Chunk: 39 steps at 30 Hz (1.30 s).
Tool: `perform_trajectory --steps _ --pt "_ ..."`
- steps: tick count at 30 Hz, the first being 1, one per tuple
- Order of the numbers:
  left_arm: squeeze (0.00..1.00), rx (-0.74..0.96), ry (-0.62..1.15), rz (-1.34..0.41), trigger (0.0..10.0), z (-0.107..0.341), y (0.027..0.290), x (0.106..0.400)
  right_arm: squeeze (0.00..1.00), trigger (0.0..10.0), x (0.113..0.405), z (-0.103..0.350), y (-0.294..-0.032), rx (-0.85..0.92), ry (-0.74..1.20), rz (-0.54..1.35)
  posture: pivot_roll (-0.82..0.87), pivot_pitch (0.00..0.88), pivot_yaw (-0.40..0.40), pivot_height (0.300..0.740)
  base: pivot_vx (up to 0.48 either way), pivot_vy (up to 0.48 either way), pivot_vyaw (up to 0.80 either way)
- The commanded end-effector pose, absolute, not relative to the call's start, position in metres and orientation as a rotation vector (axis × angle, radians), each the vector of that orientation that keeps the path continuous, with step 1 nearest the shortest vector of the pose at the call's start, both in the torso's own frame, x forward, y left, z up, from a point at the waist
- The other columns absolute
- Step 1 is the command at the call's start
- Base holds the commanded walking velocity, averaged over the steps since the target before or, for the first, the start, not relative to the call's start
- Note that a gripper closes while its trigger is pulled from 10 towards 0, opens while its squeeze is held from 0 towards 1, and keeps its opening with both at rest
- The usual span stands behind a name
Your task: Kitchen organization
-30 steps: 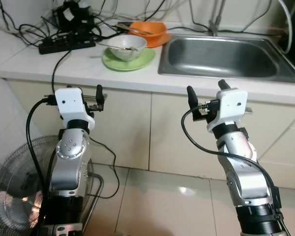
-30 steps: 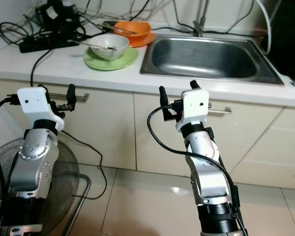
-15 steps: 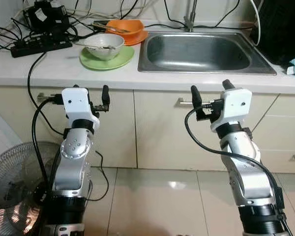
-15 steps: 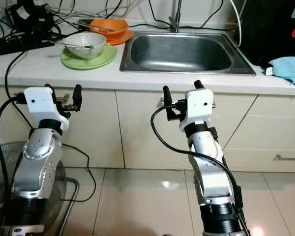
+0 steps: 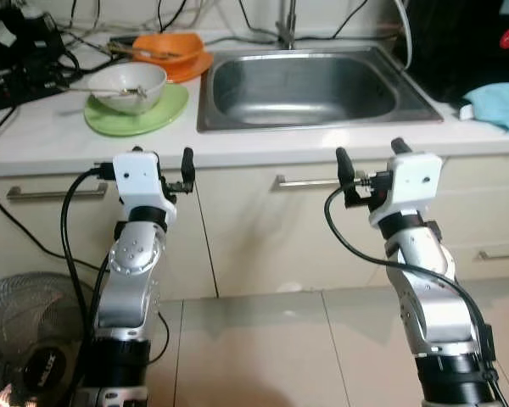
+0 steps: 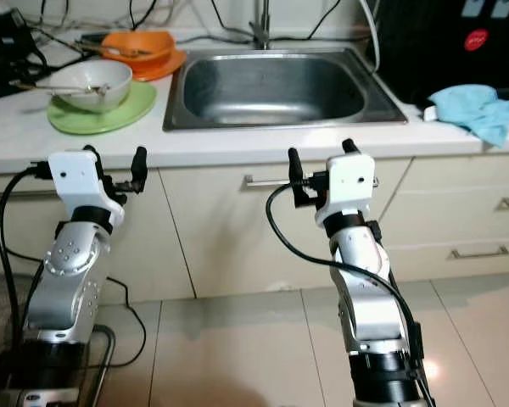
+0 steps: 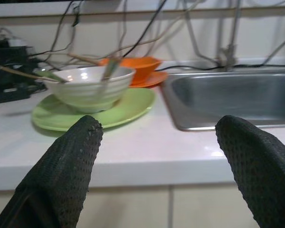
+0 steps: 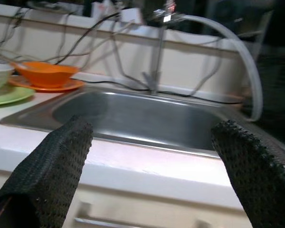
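While both the left gripper (image 5: 170, 163) and right gripper (image 5: 369, 163) hover spread and empty at the cabinet fronts, nothing's tidied yet: white ceramic bowl (image 5: 125, 86) on its green plate (image 5: 165, 110) and orange bowl (image 5: 168, 49) sit beside the steel sink (image 5: 322, 114).

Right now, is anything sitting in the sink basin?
No. The sink basin shows bare steel; the white bowl rests on the green plate beside it.

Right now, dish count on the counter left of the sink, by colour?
Green: 1, plate
White: 1, bowl on the green plate
Orange: 2, bowl on an orange plate
Total: 4
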<state>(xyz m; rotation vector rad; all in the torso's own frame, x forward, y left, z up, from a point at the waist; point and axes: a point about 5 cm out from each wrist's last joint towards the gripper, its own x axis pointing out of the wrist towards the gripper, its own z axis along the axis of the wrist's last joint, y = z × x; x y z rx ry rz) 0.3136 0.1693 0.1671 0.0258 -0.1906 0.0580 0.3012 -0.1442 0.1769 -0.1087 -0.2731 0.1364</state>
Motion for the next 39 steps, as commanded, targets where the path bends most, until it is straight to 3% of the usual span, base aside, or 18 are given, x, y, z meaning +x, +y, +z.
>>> perform_trajectory --steps 1,13,29,39 --pt "0.0 0.041 -0.216 0.057 10.0 0.174 0.169 0.314 0.0 10.0 0.3 0.182 -0.143 -0.113 -0.289 0.149 0.01 0.032 0.025 0.74 0.368 0.0 0.0" --pt "0.0 0.071 -0.311 0.042 10.0 0.195 0.162 0.314 0.0 10.0 0.3 0.187 -0.139 -0.131 -0.314 0.165 0.01 0.031 0.025 0.74 0.328 0.0 0.0" --pt "0.0 0.109 -0.425 0.041 10.0 0.218 0.155 0.308 0.0 10.0 0.297 0.221 -0.133 -0.144 -0.438 0.181 0.01 0.027 0.024 0.74 0.0 0.0 0.0" --pt "0.0 0.11 -0.46 0.106 10.0 0.234 0.167 0.304 0.0 10.0 0.294 0.241 -0.128 -0.12 -0.496 0.201 0.01 0.025 0.024 0.74 0.0 0.0 0.0"
